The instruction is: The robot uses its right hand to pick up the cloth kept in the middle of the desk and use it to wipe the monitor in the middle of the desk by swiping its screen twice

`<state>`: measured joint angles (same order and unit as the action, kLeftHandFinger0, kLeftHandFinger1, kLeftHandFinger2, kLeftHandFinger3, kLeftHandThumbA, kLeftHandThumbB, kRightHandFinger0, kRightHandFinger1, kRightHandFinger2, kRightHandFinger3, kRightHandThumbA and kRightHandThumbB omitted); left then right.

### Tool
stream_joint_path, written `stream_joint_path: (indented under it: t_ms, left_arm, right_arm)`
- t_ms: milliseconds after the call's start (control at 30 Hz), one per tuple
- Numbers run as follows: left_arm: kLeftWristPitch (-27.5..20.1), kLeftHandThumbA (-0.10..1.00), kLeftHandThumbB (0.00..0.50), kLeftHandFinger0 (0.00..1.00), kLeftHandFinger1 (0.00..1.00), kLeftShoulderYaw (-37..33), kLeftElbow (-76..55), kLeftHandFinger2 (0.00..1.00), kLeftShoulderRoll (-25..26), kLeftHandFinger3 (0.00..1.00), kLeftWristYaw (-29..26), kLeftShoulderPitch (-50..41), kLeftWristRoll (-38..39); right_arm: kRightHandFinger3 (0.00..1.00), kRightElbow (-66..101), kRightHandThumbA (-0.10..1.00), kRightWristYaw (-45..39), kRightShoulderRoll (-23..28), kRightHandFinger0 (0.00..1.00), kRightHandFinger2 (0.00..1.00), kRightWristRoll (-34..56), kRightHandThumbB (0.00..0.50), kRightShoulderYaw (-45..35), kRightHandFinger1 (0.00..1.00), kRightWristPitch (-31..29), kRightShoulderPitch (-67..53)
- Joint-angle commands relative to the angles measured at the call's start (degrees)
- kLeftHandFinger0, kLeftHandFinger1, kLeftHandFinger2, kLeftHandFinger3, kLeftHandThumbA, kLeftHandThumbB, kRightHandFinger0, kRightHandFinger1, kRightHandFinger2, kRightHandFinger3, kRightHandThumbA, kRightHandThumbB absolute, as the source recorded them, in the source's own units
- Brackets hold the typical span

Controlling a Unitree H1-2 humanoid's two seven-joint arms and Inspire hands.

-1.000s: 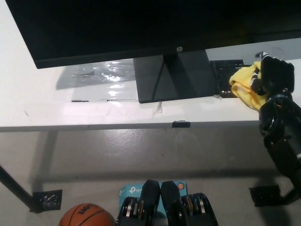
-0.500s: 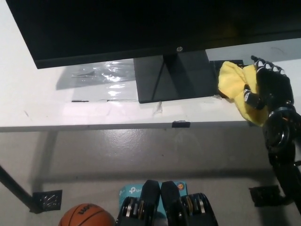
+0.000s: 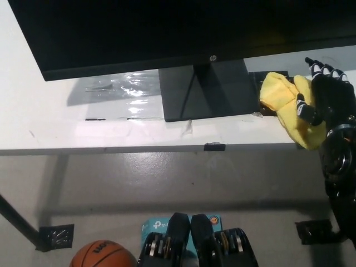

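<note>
We see the black right hand (image 3: 328,100) at the right edge of the white desk (image 3: 50,125), lying against the yellow cloth (image 3: 286,103). Its fingers (image 3: 321,69) are spread and point away from the robot, and the thumb presses into the fabric, but we cannot tell whether the hand really grips the cloth or only rests on it. The cloth lies bunched on the desk just right of the monitor's stand base (image 3: 208,92), partly covering a dark patterned patch, with one corner hanging over the desk's front edge. The black monitor (image 3: 167,30) fills the top of the view. A crinkled clear sheet (image 3: 119,89) lies left of the base. On the floor we make out a basketball (image 3: 103,255).
</note>
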<state>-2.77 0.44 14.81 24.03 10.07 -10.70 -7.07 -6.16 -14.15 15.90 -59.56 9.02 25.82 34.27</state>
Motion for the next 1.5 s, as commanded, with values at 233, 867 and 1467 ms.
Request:
stream_joint_path:
  t_ms: [233, 867, 1467]
  left_arm:
    - [-0.82, 0.79, 0.348, 0.59, 0.59, 0.72, -0.93, 0.72, 1.02, 0.76, -0.85, 0.33, -0.85]
    - [-0.81, 0.8, 0.352, 0.6, 0.59, 0.01, 0.26, 0.72, 0.09, 0.79, -0.59, 1.51, -1.25]
    - [-0.79, 0.81, 0.345, 0.56, 0.57, 0.57, 0.4, 0.69, -0.12, 0.79, -0.48, 2.77, -0.89]
  right_arm:
    - [1.0, 22.65, 0.37, -10.48, 0.33, 1.0, 1.0, -1.94, 0.403, -4.35, 1.0, 1.11, -5.78]
    - [0.85, 20.75, 0.11, 12.31, -15.35, 0.18, 0.57, 14.3, 0.149, -3.45, 0.33, -13.92, -30.77]
    - [0.87, -2.88, 0.03, 10.45, -17.34, 0.26, 0.54, 40.3, 0.18, -14.0, 0.38, -27.92, -28.4]
